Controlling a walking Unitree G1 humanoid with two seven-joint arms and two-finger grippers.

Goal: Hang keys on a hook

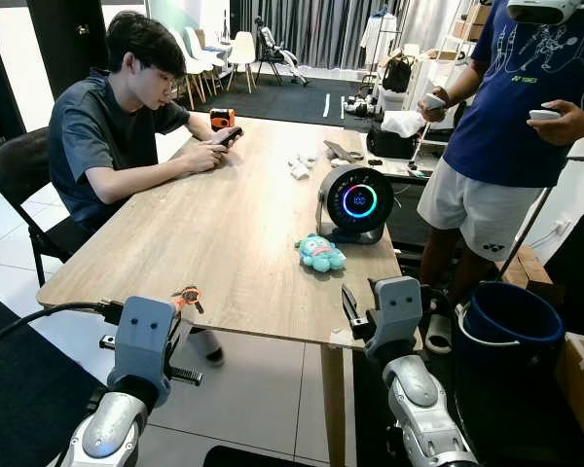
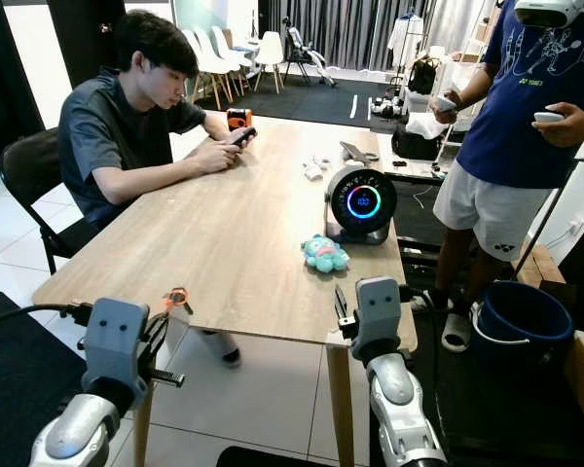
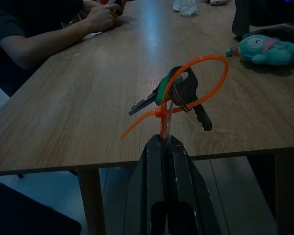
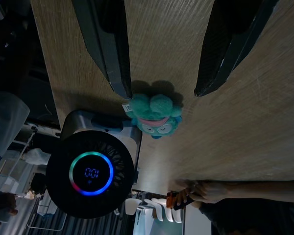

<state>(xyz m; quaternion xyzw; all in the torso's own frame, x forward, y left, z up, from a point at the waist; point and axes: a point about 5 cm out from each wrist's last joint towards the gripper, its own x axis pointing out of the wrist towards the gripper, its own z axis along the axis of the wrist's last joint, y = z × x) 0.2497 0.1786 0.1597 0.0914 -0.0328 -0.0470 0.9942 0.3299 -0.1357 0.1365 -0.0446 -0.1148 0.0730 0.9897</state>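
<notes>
Jaws clamped together, the left gripper [image 3: 165, 139] is holding the keys [image 3: 179, 95] by their orange tie above the table [image 1: 243, 233] edge, while the right gripper [image 4: 161, 90] is hovering spread apart.

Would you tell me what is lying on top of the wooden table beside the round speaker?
A teal plush toy lies on the wooden table in front of the round speaker. Whatever sits directly behind the speaker is hidden by it.

Teal plush toy [image 1: 321, 253] beside round fan [image 1: 356, 202] on wooden table [image 1: 234, 233]
</notes>
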